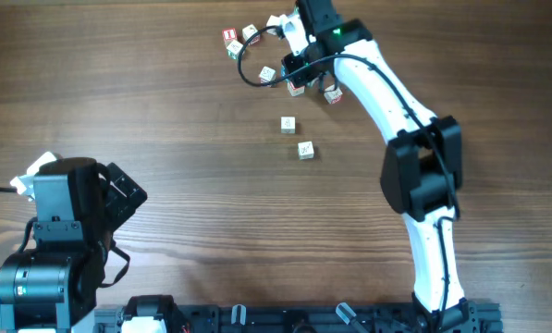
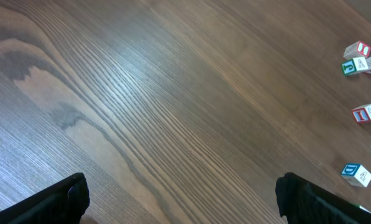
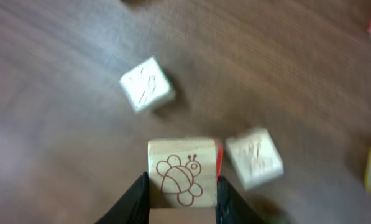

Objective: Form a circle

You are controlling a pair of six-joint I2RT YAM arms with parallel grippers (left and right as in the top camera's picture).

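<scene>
The circle's pieces are small pale wooden cubes, scattered loosely and forming no ring. My right gripper [image 3: 182, 186] is shut on a cube with a red bee drawing [image 3: 182, 168], one black finger on each side. Two more cubes [image 3: 146, 84] [image 3: 253, 157] lie on the table just beyond it. In the overhead view the right gripper [image 1: 297, 76] sits among the far cluster of cubes [image 1: 235, 42]. Two cubes [image 1: 288, 123] [image 1: 305, 150] lie apart nearer the middle. My left gripper [image 2: 182, 199] is open over bare wood, holding nothing.
The left wrist view shows several cubes [image 2: 358, 57] along its right edge, including one with a blue letter [image 2: 357, 174]. The right arm [image 1: 414, 157] stretches from the front right to the far middle. A black cable [image 1: 248, 69] loops by the cluster. The left arm [image 1: 63, 240] stands at the front left.
</scene>
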